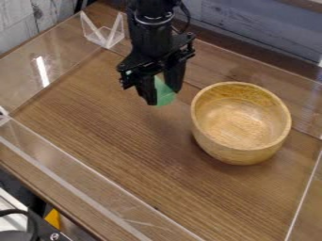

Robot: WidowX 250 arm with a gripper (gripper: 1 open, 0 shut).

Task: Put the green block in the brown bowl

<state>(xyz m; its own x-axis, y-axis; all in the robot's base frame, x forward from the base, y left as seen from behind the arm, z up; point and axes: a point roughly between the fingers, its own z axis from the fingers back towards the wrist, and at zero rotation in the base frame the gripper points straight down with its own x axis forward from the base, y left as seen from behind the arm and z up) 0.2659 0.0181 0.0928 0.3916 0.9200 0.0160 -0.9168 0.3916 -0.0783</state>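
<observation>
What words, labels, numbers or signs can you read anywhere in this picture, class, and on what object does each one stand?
None: there is no readable text anywhere in the picture.
The wooden bowl shows only grain.
The green block, held in the hand, is plain.
The table and the clear walls carry no labels or signs.

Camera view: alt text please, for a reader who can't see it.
A robot arm's pincer holds a green block just left of a brown bowl, which is empty and sits on a wooden table with clear walls.
</observation>
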